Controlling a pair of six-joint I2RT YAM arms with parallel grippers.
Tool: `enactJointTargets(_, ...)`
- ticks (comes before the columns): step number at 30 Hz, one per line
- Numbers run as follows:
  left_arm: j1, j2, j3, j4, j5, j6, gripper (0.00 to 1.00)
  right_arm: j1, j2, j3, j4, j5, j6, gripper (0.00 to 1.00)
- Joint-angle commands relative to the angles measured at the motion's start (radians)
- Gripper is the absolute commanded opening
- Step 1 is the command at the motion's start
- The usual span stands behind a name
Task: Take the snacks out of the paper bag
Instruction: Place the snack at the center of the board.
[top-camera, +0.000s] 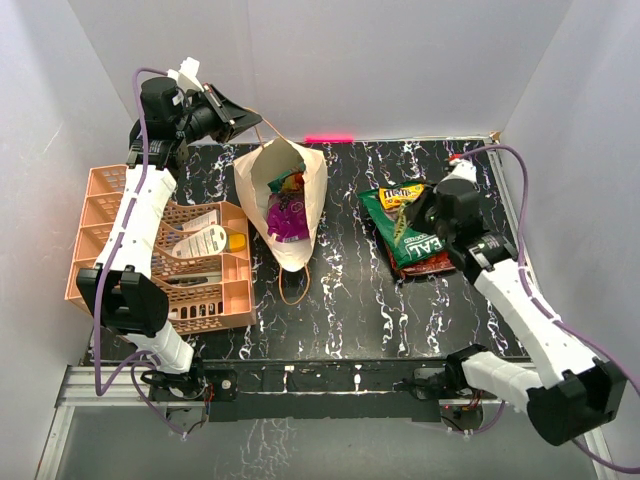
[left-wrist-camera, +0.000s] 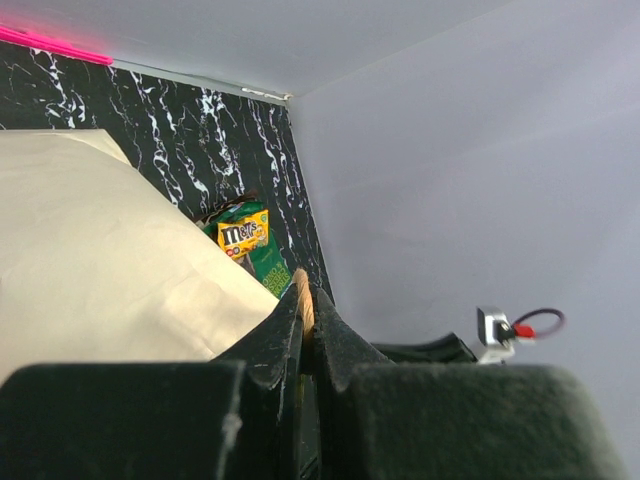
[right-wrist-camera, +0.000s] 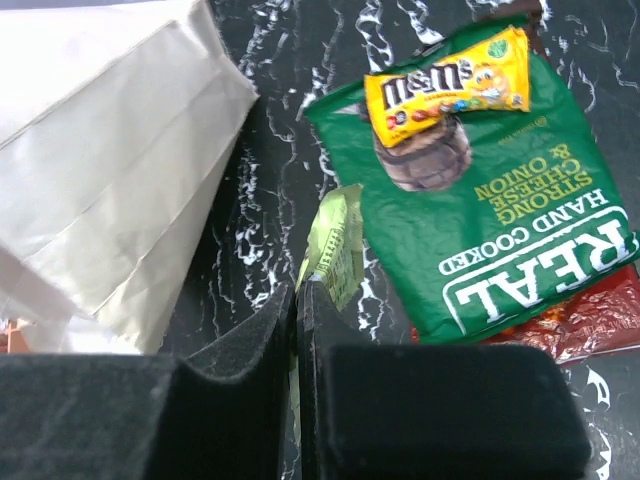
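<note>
Right of the paper bag (top-camera: 300, 190), right gripper (right-wrist-camera: 297, 295) pinches a pale-green snack packet (right-wrist-camera: 335, 245) beside the green crisp packet (right-wrist-camera: 500, 220); left gripper (left-wrist-camera: 304, 312) clamps what looks like the bag's handle (left-wrist-camera: 302, 286); purple packet (top-camera: 288, 215) sits inside.

Lab test booth: white walls (top-camera: 400, 70), marble-print tabletop (top-camera: 350, 310), aluminium mounting rail (top-camera: 320, 383).

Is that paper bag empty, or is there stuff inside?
Not empty. The top view looks into the bag's open mouth, where a purple packet and a yellowish packet lie inside.
</note>
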Motion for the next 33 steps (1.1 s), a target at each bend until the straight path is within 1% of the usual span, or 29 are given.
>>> enactJointTargets(1,0.004,-0.018,0.026,0.009,0.002,0.015,0.0,-0.218,0.056,-0.032,0.213,-0.414,0.049,0.07)
enactJointTargets(2,0.004,-0.018,0.028,0.007,0.002,0.017,0.0,-0.27,0.082,-0.038,0.238,-0.469,0.082,0.07)
enactJointTargets(6,0.004,-0.022,0.033,0.004,0.009,0.014,0.0,-0.437,0.174,-0.117,0.445,-0.65,0.208,0.07)
enactJointTargets(9,0.004,-0.023,0.035,0.001,0.011,0.014,0.0,-0.535,0.242,-0.182,0.585,-0.735,0.292,0.07)
enactJointTargets(12,0.004,-0.025,0.034,0.004,0.013,0.013,0.0,-0.593,0.32,-0.22,0.663,-0.816,0.352,0.07)
enactJointTargets(16,0.004,-0.025,0.032,0.008,0.018,0.008,0.0,-0.634,0.366,-0.29,0.744,-0.829,0.35,0.07)
enactJointTargets(19,0.004,-0.027,0.023,0.015,0.02,0.004,0.0,-0.67,0.38,-0.351,0.742,-0.815,0.315,0.07)
enactJointTargets(21,0.004,-0.028,0.018,0.021,0.021,0.001,0.0,-0.694,0.386,-0.382,0.731,-0.795,0.252,0.09)
enactJointTargets(22,0.003,-0.028,0.016,0.021,0.022,0.0,0.0,-0.705,0.389,-0.393,0.717,-0.788,0.215,0.11)
enactJointTargets(23,0.003,-0.027,0.015,0.021,0.022,0.002,0.0,-0.715,0.391,-0.402,0.699,-0.782,0.188,0.17)
enactJointTargets(26,0.003,-0.028,0.011,0.02,0.023,0.002,0.0,-0.736,0.365,-0.395,0.574,-0.733,0.087,0.31)
enactJointTargets(30,0.003,-0.028,0.011,0.022,0.024,0.002,0.0,-0.738,0.257,-0.363,0.419,-0.705,-0.028,0.48)
enactJointTargets(32,0.003,-0.029,0.01,0.022,0.023,0.002,0.0,-0.738,0.201,-0.334,0.311,-0.648,-0.094,0.59)
enactJointTargets(33,0.003,-0.028,0.007,0.023,0.023,0.002,0.0,-0.738,0.172,-0.327,0.267,-0.611,-0.13,0.62)
